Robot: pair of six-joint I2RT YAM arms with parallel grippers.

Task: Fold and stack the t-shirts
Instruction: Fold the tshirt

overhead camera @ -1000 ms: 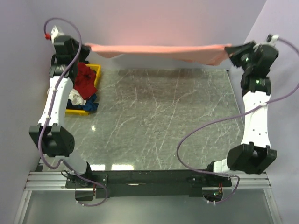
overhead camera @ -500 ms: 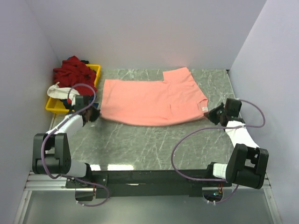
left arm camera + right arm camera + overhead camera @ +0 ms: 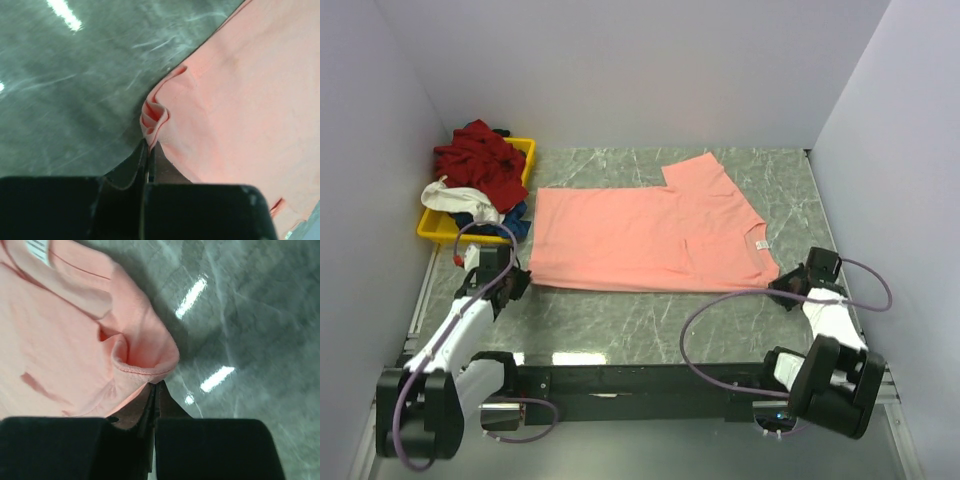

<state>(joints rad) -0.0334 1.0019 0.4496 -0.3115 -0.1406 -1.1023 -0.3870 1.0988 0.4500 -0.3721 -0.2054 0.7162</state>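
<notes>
Pinching the two near corners of the salmon-pink t-shirt [image 3: 640, 235], both arms sit low over the desk [image 3: 610, 320]. The left end effector [image 3: 518, 279] has its tips pressed together on a small bunched tuck of hem at the near-left corner. The right end effector [image 3: 784, 289] is closed the same way on a rolled edge at the near-right corner, near the white neck label [image 3: 758, 243]. The shirt lies spread across the middle of the desk, with one sleeve pointing toward the far wall. A dark red shirt [image 3: 475, 160], a white shirt [image 3: 455, 197] and a blue shirt [image 3: 516, 216] are heaped in the yellow tray [image 3: 527, 158] at the far left.

The main risk is the thin grip. In both wrist views only a little cloth sits between the tips, so a quick lift could pull one corner free and skew the fold. It cannot be told whether each pinch holds every layer; catching only the top one would pull the layers apart. Uneven travel of the two arms would likely twist the edge. The blue shirt hangs over the tray rim close to the pink cloth and might snag it.
</notes>
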